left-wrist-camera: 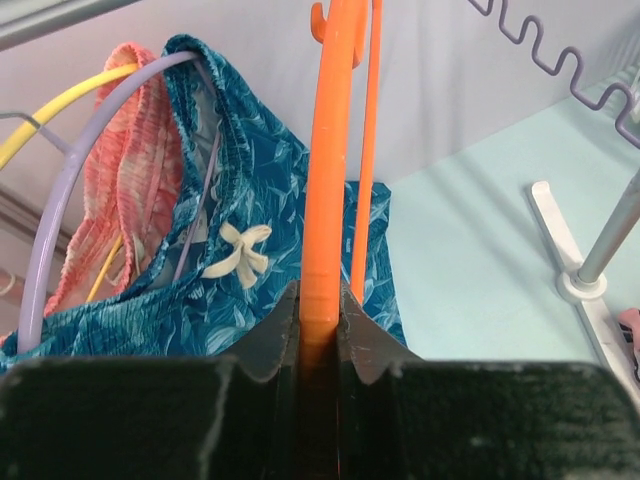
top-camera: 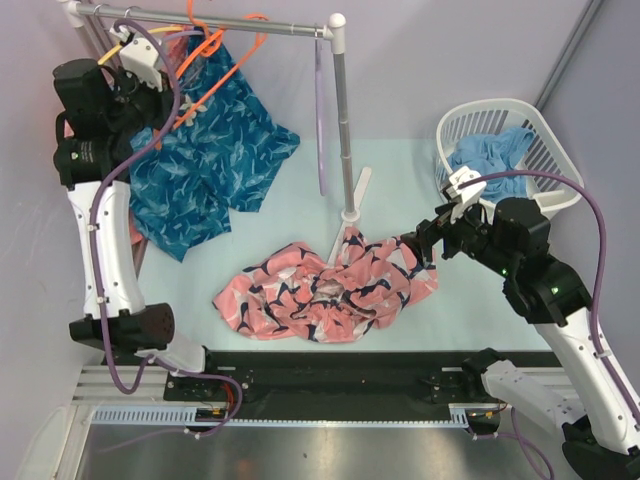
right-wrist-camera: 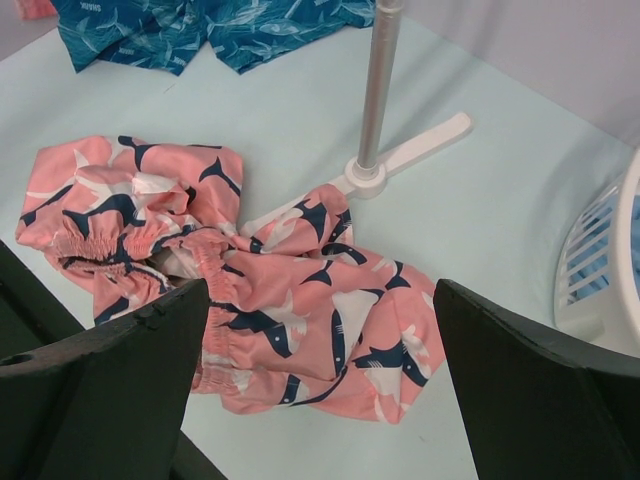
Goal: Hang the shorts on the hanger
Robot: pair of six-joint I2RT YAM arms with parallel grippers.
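The salmon-pink shorts (top-camera: pixel 325 290) with navy and white shapes lie crumpled on the table by the rack's foot; they also show in the right wrist view (right-wrist-camera: pixel 250 290). The orange hanger (top-camera: pixel 215 50) hangs at the rack's rail. My left gripper (top-camera: pixel 135 70) is up at the rail, shut on the hanger's orange bar (left-wrist-camera: pixel 325 210); in the left wrist view (left-wrist-camera: pixel 320 305) the jaws press on it from both sides. My right gripper (top-camera: pixel 430 240) is open and empty, well above the right end of the shorts, which show between its spread fingers (right-wrist-camera: pixel 320 330) in the right wrist view.
Teal-blue patterned shorts (top-camera: pixel 210 150) hang on a lavender hanger (left-wrist-camera: pixel 60 200) at the rack's left, beside a yellow hanger (left-wrist-camera: pixel 60 105) and a coral garment (left-wrist-camera: pixel 125 170). The rack's pole (top-camera: pixel 345 130) and white foot (right-wrist-camera: pixel 420 150) stand mid-table. A white basket (top-camera: pixel 510 150) with blue cloth stands at the back right.
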